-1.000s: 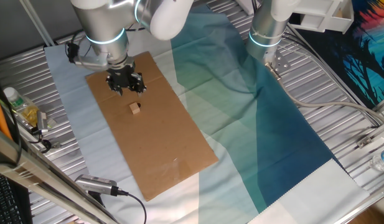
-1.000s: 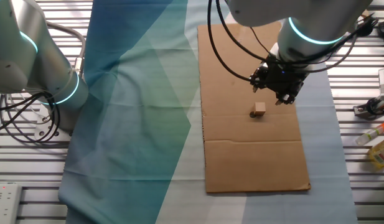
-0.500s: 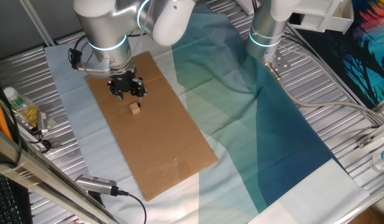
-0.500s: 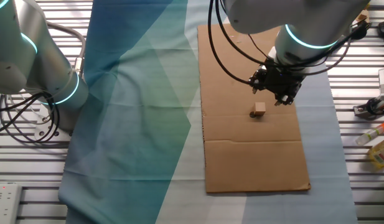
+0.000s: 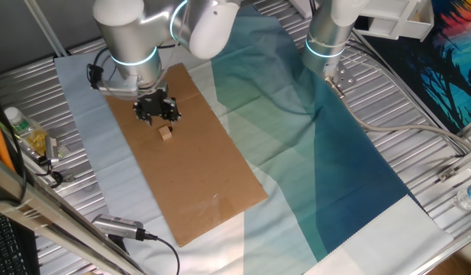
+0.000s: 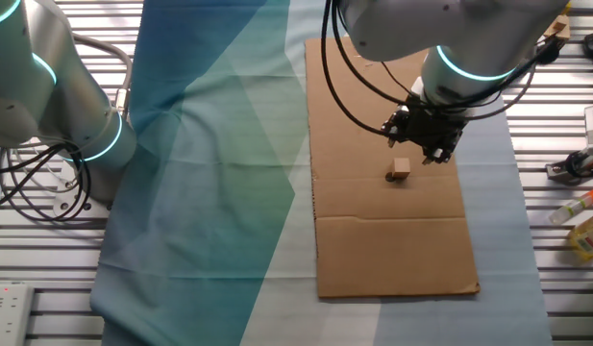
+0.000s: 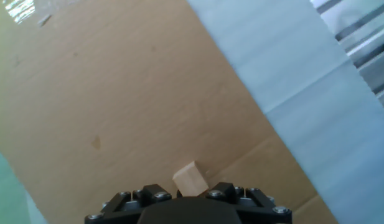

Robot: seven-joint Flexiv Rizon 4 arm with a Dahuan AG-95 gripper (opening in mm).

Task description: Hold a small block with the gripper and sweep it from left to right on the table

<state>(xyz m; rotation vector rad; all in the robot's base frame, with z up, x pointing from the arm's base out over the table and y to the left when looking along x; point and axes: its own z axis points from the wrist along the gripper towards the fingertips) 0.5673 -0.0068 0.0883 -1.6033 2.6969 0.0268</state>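
end effector point(image 7: 182, 205) tips cut off, state unclear

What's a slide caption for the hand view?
End effector over the cardboard, block lying free just ahead of its tip, not yet grasped.

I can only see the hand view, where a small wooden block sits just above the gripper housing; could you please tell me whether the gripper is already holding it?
Observer: No. In both fixed views the small block lies on the cardboard, with the gripper beside it, apart from it.
Operator: Thank you. Does anything else lie on the cardboard near the block?
Observer: Yes; in the other fixed view a small dark object lies right beside it.
Operator: What lies outside my picture?
Observer: A second silver arm stands beside the teal cloth, far from the block.
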